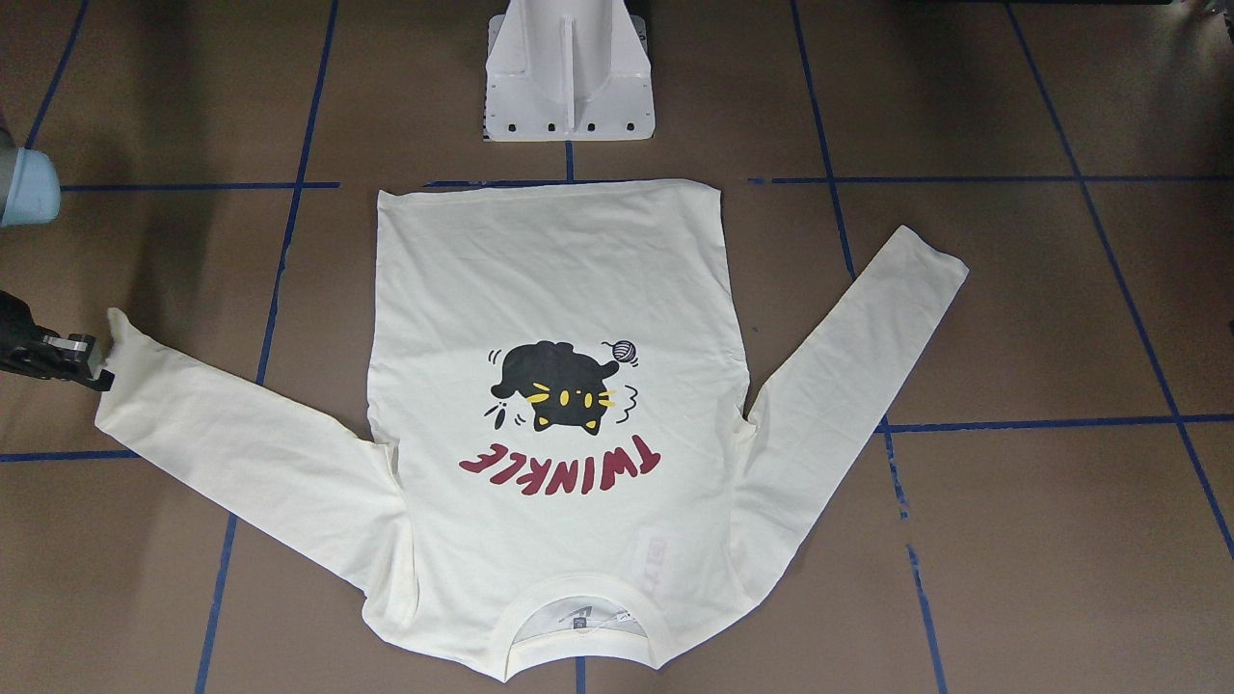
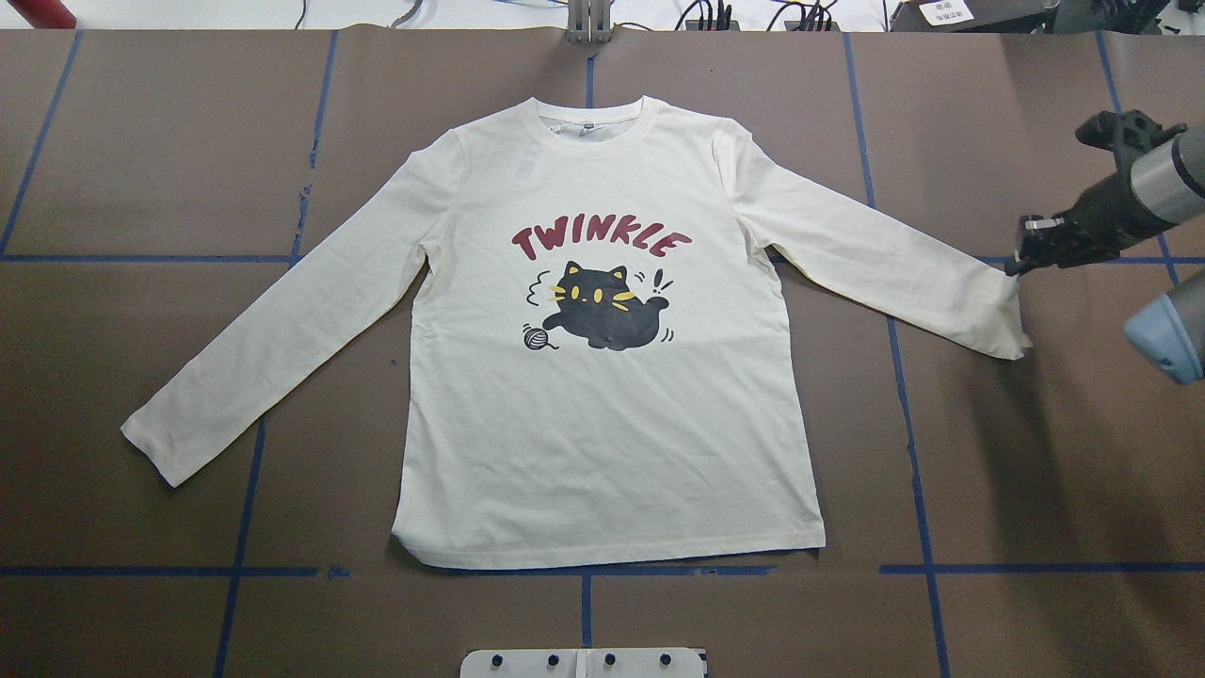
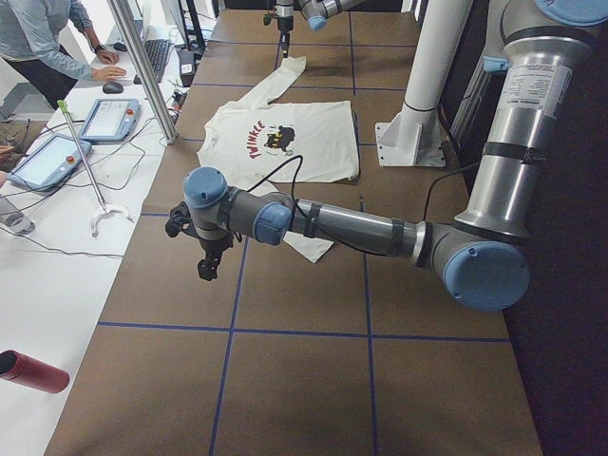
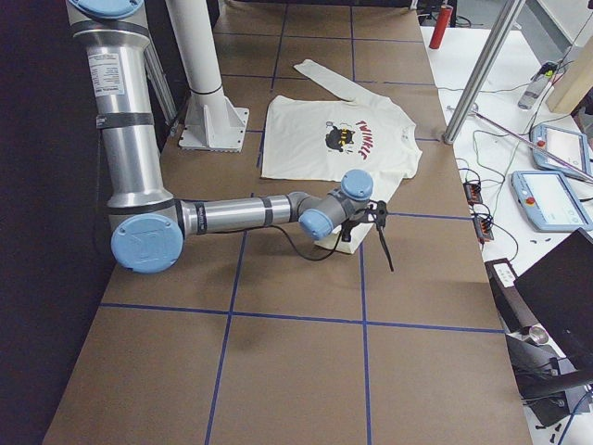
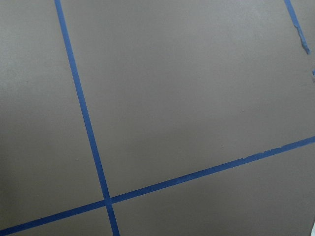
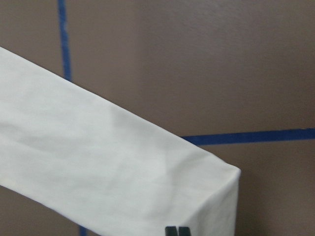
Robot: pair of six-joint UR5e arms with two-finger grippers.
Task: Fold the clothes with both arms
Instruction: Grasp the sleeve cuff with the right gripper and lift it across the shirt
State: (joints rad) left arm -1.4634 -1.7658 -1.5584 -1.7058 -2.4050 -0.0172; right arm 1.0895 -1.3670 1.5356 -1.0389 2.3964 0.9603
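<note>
The cream long-sleeved T-shirt (image 2: 602,424) lies flat and print up, both sleeves spread out to the sides. My right gripper (image 2: 1015,266) sits at the cuff of the sleeve (image 2: 998,311) on the overhead view's right. In the right wrist view its black fingertips (image 6: 171,230) are pressed together over the cuff (image 6: 211,191), whose edge stands up off the table. The front-facing view shows the same gripper (image 1: 99,376) at that cuff (image 1: 120,386). My left gripper (image 3: 204,266) hangs over bare table beyond the other sleeve (image 2: 273,348); I cannot tell whether it is open or shut.
The table is brown with blue tape lines (image 2: 904,395). The white pedestal base (image 1: 569,87) stands just behind the shirt's hem. A side bench holds tablets (image 3: 47,161), a metal post (image 3: 142,66) and a red cylinder (image 3: 33,370); a person (image 3: 43,43) works there.
</note>
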